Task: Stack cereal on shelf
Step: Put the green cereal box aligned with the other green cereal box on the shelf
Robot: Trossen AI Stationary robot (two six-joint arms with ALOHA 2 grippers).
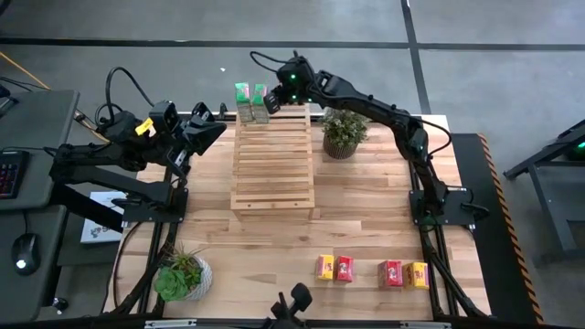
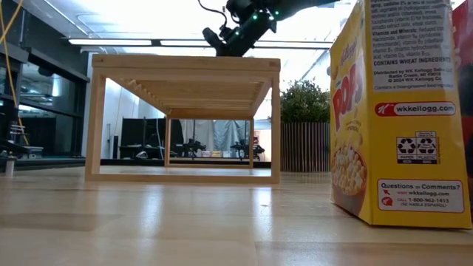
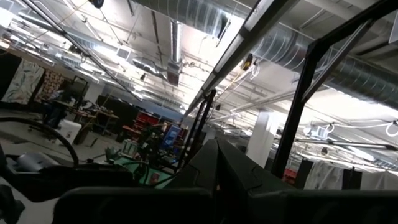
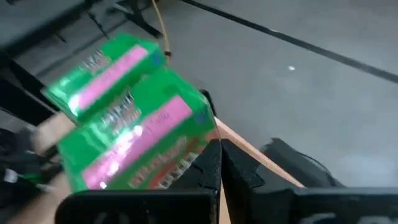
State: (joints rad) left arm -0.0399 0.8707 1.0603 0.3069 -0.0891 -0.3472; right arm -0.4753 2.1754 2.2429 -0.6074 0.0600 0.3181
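The shelf (image 1: 272,155), a light-wood slatted rack, stands mid-table and also shows in the low view (image 2: 185,118). Two green cereal boxes (image 1: 242,95) (image 1: 260,97) stand upright side by side at its far end. My right gripper (image 1: 280,91) (image 4: 219,163) is shut just to the right of the nearer green box (image 4: 134,146), above the shelf's far end (image 2: 233,41). Two yellow and two red boxes (image 1: 324,267) (image 1: 345,268) (image 1: 390,272) (image 1: 418,274) stand on the table near its front right. My left gripper (image 1: 212,130) (image 3: 216,163) is shut, raised at the table's left edge. My right gripper's shut fingertips (image 4: 213,152) stand right beside the right-hand green box's corner (image 4: 208,124), coming slanting down from the table's right. The picture is blurred there, and I cannot tell whether they touch the box.
A potted plant (image 1: 345,133) stands right of the shelf's far end, and another (image 1: 181,274) sits at the near left corner. In the low view a yellow box (image 2: 399,111) stands close to the camera. Bare tabletop lies between the shelf and the front boxes.
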